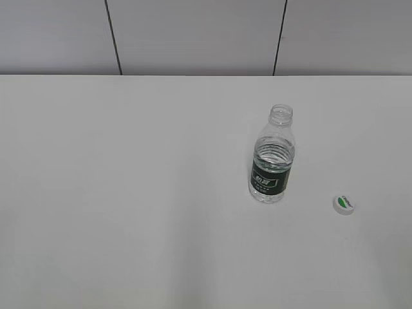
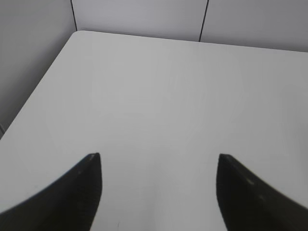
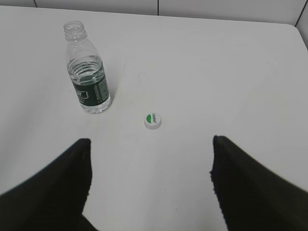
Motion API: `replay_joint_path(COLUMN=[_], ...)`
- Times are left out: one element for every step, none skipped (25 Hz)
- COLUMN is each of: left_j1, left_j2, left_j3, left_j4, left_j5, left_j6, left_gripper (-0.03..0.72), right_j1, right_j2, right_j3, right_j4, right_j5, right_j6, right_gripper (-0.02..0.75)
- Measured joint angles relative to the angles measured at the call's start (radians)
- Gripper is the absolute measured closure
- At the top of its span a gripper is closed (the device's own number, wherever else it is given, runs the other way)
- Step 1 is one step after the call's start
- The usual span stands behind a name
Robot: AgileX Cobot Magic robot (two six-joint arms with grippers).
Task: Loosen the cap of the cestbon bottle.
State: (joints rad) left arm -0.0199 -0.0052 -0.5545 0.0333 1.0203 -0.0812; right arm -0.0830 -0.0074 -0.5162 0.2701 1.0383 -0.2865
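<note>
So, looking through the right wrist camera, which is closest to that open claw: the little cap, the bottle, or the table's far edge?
From the right gripper, nearest first:
1. The cap, lying on the table just ahead, near the middle.
2. The cestbon bottle, upright and uncapped, farther ahead on the left.
3. The table's far edge, across the top, farthest.

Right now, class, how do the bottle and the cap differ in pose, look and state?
The bottle stands upright on the table; the cap lies flat beside it, apart. The bottle is clear with a dark green label; the cap is opaque white with a green mark. The bottle's neck is open; the cap is off it. Both rest on the table untouched.
</note>
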Motion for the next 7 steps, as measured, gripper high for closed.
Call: replay_joint_path(left_j1=[0.0,0.0,0.0,0.0,0.0,0.0,0.0], left_j2=[0.0,0.0,0.0,0.0,0.0,0.0,0.0], left_j3=[0.0,0.0,0.0,0.0,0.0,0.0,0.0], left_j4=[0.0,0.0,0.0,0.0,0.0,0.0,0.0], left_j5=[0.0,0.0,0.0,0.0,0.0,0.0,0.0], left_j6=[0.0,0.0,0.0,0.0,0.0,0.0,0.0], left_gripper=[0.126,0.127,0.127,0.128,0.131,0.135,0.139], right_j1=[0.0,0.0,0.0,0.0,0.0,0.0,0.0], right_j2=[0.0,0.0,0.0,0.0,0.0,0.0,0.0], right_j3=[0.0,0.0,0.0,0.0,0.0,0.0,0.0], right_j4=[0.0,0.0,0.0,0.0,0.0,0.0,0.0], right_j5=[0.0,-0.001,-0.001,-0.001,-0.002,-0.002,-0.003], right_j6=[0.0,0.0,0.0,0.0,0.0,0.0,0.0], right_gripper=[0.149,0.149,0.149,0.149,0.149,0.149,0.149])
